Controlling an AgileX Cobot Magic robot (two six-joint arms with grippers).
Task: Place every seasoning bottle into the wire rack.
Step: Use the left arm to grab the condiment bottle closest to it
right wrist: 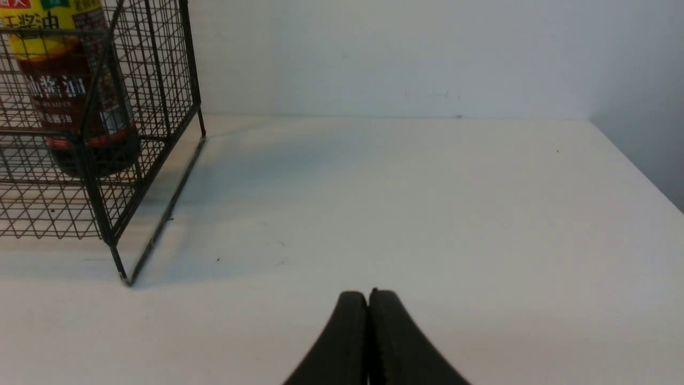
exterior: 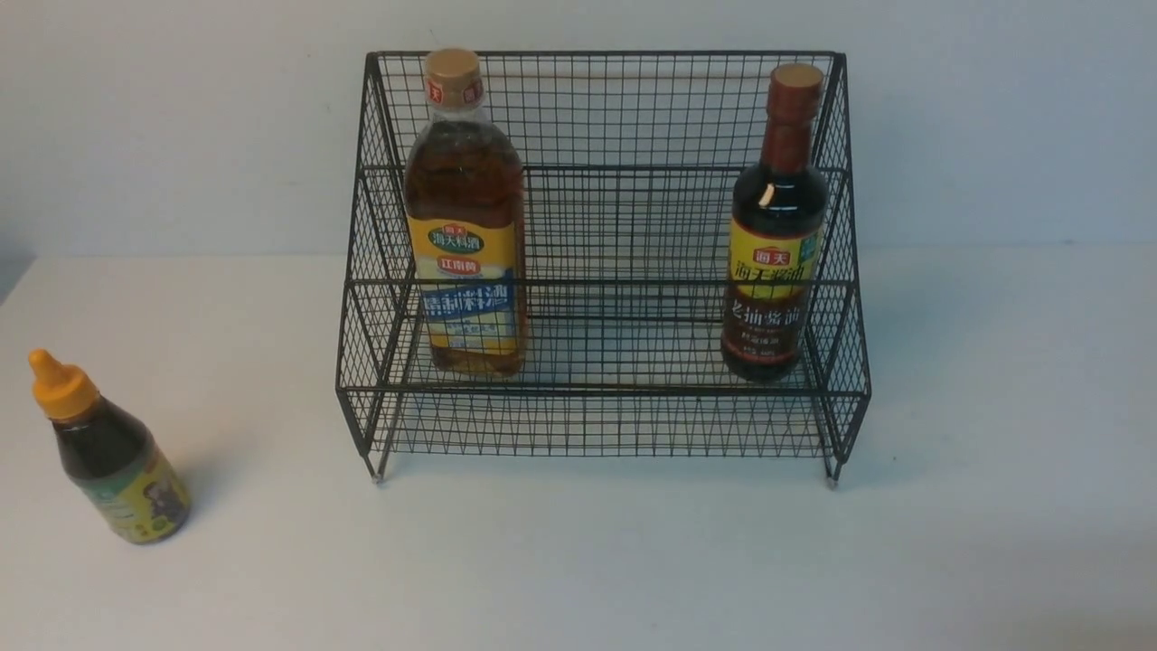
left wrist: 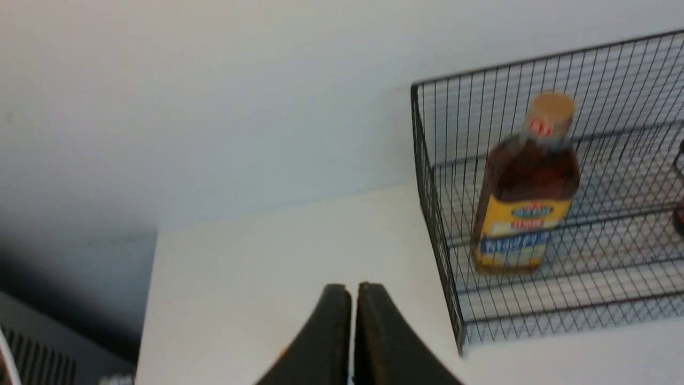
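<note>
The black wire rack (exterior: 604, 425) stands at the back middle of the white table. On its lower tier, at the left, stands the large amber bottle (exterior: 465, 226) with a gold cap; the tall dark bottle (exterior: 776, 235) with a brown cap stands at the right. The small dark bottle (exterior: 113, 452) with an orange nozzle cap stands upright on the table, far left of the rack. Neither arm shows in the front view. My left gripper (left wrist: 352, 289) is shut and empty, with the rack (left wrist: 435, 214) and amber bottle (left wrist: 526, 187) beyond it. My right gripper (right wrist: 367, 294) is shut and empty, off the rack's (right wrist: 101, 214) right end.
A pale wall rises just behind the rack. The table's left edge (left wrist: 147, 299) and a grey grille below it show in the left wrist view. The table's right edge (right wrist: 636, 166) shows in the right wrist view.
</note>
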